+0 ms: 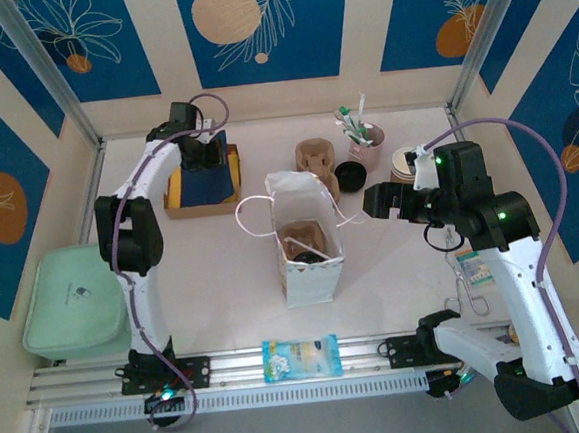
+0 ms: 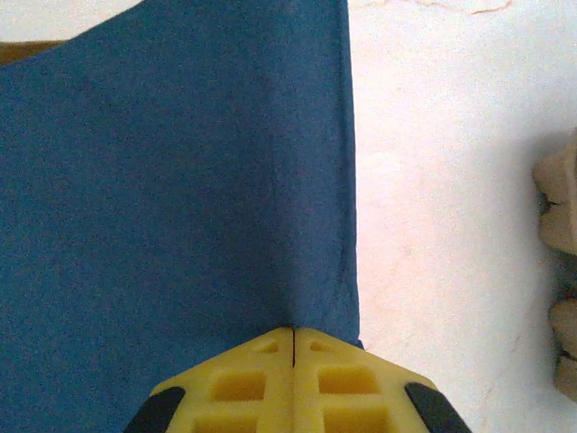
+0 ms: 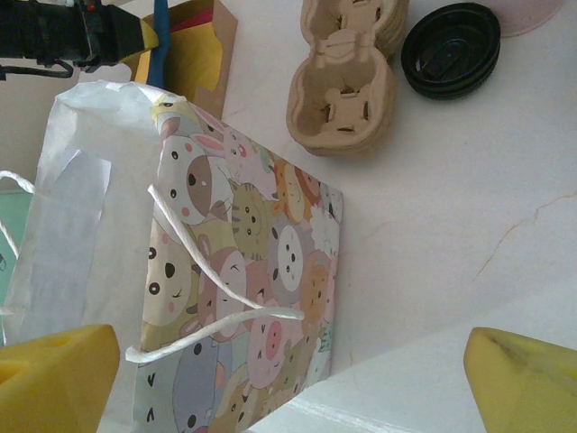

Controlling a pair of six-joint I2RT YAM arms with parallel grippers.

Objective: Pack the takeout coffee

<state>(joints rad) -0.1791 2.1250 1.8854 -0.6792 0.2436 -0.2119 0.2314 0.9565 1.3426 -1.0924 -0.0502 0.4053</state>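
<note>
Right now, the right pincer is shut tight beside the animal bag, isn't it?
No. The right pincer is wide open, not shut, beside the animal bag. The right wrist view shows its yellow fingers far apart.

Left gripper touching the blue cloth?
Touching. In the left wrist view, the left gripper is shut with its tips against the blue cloth, whose crease runs straight into the seam between them.
</note>
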